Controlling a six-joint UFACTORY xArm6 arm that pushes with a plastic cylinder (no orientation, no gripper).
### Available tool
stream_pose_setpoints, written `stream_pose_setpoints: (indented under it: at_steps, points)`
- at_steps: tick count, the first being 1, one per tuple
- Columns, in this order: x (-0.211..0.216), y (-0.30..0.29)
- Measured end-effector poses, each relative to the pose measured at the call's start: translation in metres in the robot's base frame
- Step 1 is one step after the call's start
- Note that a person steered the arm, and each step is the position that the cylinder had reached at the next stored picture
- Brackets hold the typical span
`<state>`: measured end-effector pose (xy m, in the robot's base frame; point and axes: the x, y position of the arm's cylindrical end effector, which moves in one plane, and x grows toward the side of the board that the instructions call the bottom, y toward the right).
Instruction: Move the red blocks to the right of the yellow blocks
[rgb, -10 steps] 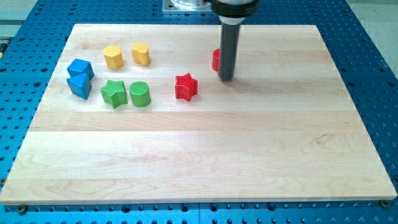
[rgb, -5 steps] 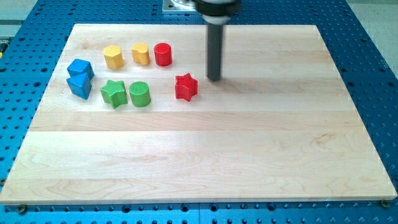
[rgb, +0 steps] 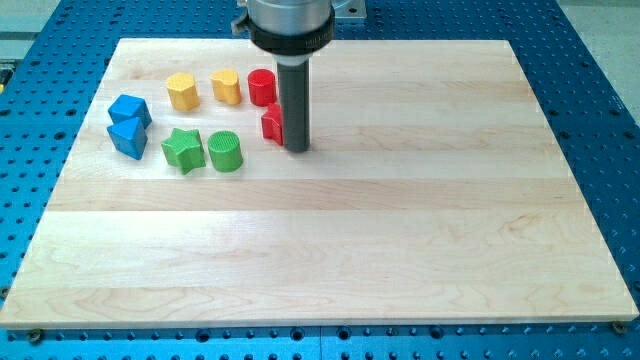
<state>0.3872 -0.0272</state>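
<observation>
Two yellow blocks sit near the view's top left: a yellow hexagon-like block (rgb: 182, 91) and a yellow block (rgb: 226, 87) to its right. A red cylinder (rgb: 262, 87) stands just right of the second yellow block. A red star block (rgb: 272, 123) lies below that cylinder, partly hidden behind my rod. My tip (rgb: 297, 148) is down on the board, touching the red star's right side.
Two blue blocks (rgb: 128, 124) sit at the view's left. A green star (rgb: 183, 149) and a green cylinder (rgb: 225, 151) lie below the yellow blocks. The wooden board (rgb: 400, 250) rests on a blue perforated table.
The red cylinder moved left to beside the yellow blocks. My tip then moved left and down, pushing the red star left and slightly up toward the red cylinder.
</observation>
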Motion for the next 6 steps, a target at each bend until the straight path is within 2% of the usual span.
stream_pose_setpoints:
  at_steps: [1, 2, 3, 4, 5, 6]
  points:
    - [-0.022, 0.014]
    - [0.013, 0.011]
    - [0.021, -0.034]
    - [0.004, -0.045]
    - [-0.027, -0.016]
    - [-0.029, 0.013]
